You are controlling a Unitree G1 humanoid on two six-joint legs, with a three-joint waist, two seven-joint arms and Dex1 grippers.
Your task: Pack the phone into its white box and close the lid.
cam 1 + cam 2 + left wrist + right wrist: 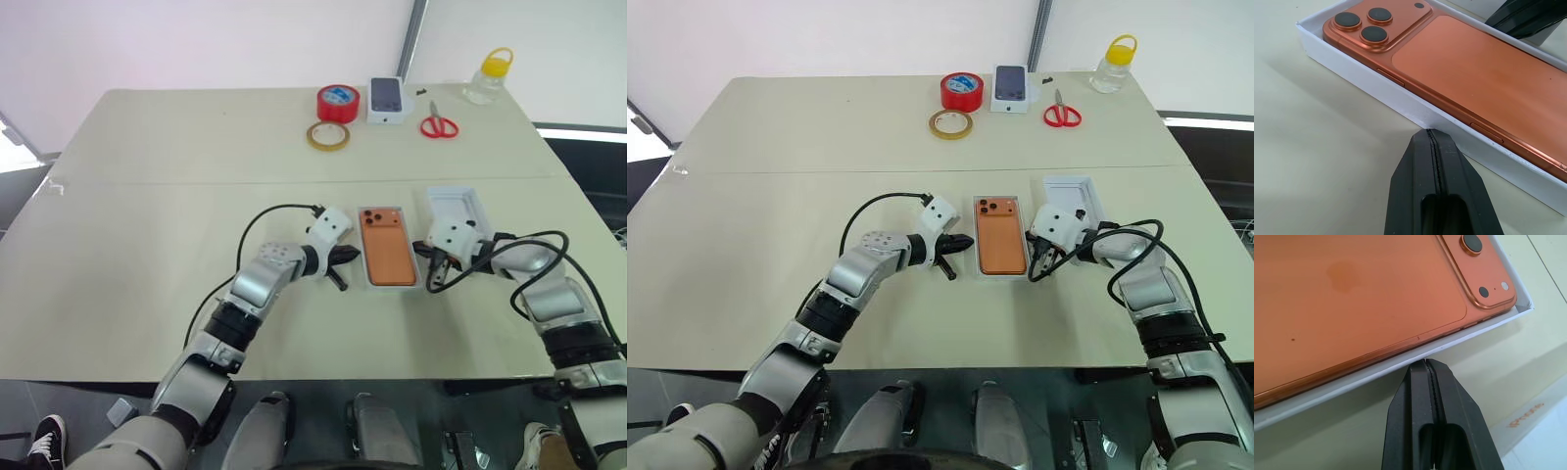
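1. Lying back up in the shallow white cardboard box [388, 285], at the centre of the head view, the flat orange phone [385, 251] is seen with its three-lens camera cluster toward the far end.
2. The left gripper [345, 257] is placed just beside the box's left wall, with its black fingers [1436, 186] pressed together on nothing.
3. The right gripper [432, 266] is placed just beside the right wall, with its fingers [1435, 421] also pressed together and empty.
4. The white cardboard lid [454, 204] is lying open side up, right of the box and behind the right gripper.
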